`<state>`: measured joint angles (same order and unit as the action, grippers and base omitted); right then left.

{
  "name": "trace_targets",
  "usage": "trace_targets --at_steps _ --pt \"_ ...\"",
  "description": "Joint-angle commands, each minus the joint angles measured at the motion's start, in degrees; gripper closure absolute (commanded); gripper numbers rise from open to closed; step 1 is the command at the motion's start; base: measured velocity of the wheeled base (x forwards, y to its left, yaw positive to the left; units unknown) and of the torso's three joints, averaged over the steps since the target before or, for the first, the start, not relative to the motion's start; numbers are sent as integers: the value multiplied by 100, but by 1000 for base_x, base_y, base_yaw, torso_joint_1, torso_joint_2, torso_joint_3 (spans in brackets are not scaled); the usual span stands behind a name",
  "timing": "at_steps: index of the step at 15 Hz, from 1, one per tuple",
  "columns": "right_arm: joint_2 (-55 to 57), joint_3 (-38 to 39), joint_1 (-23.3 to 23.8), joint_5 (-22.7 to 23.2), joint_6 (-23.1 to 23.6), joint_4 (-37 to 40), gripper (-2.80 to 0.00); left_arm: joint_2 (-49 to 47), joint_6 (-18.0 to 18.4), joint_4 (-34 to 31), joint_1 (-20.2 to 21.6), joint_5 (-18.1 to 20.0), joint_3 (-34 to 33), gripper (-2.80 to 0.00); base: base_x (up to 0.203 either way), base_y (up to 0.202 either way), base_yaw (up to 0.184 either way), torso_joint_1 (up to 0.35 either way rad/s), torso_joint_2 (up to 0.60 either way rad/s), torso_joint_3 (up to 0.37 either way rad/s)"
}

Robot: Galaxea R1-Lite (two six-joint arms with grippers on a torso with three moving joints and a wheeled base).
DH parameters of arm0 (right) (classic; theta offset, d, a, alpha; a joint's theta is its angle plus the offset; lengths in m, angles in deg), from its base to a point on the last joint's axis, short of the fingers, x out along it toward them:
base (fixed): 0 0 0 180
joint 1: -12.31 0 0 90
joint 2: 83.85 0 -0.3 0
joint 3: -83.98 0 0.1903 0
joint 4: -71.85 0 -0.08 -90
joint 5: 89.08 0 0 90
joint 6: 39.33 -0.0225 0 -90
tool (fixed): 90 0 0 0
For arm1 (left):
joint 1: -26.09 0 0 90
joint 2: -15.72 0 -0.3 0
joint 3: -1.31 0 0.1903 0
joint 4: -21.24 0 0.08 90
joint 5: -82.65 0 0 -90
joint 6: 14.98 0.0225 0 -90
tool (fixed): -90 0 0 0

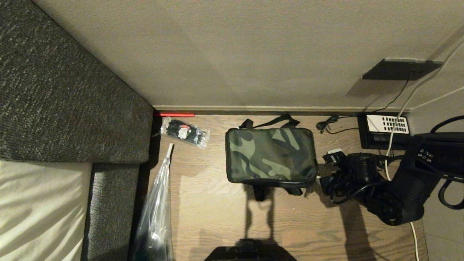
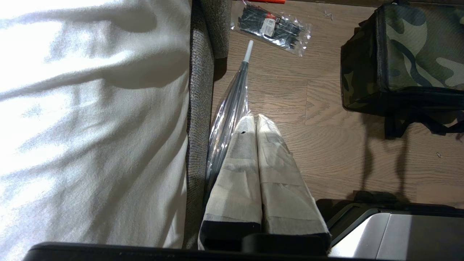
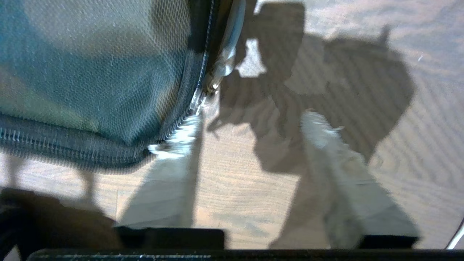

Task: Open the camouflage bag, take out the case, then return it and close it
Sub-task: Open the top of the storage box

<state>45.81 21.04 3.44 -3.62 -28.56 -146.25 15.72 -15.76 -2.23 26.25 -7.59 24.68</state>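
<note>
Camouflage bag (image 1: 270,156) on floor (image 1: 217,217), packet of ties (image 1: 185,132) left, right tool (image 1: 320,177) beside its right edge

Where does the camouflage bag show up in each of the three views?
Head view: camouflage bag at centre, zipped shut on the wooden floor.
Left wrist view: its corner at the upper right edge.
Right wrist view: upper left, zip edge in close-up.
Shared landmark: the wooden floor.

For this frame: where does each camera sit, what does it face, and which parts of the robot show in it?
Head view: high up, looking down at the floor; camouflage bag, right arm at its corner.
Left wrist view: behind the shut left gripper, beside the bed.
Right wrist view: behind the open right gripper, at the bag's zipper.
Shared: all three show the bag.
</note>
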Motion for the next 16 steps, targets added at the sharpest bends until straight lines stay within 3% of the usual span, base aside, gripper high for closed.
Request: trace_targets --at_steps 1,7,11,12,14,16 --pt "-129 257 158 106 -1 -10 -280 -9 -1 1 2 -2 -9 0 0 0 0 0 0 0" --pt "-687 721 670 1469 -698 -5 -280 -9 -1 1 2 -2 0 0 0 0 0 0 0 0" --pt "-897 623 795 2099 -1696 1 -280 -9 -1 1 2 -2 -9 0 0 0 0 0 0 0" --pt "-907 565 806 2127 -1852 24 -280 -9 -1 1 2 -2 -5 0 0 0 0 0 0 0" --pt "-930 329 808 2012 -2941 75 -280 -9 -1 1 2 -2 -2 0 0 0 0 0 0 0" --pt "-996 17 808 1487 -3673 556 -280 -9 -1 1 2 -2 -9 0 0 0 0 0 0 0"
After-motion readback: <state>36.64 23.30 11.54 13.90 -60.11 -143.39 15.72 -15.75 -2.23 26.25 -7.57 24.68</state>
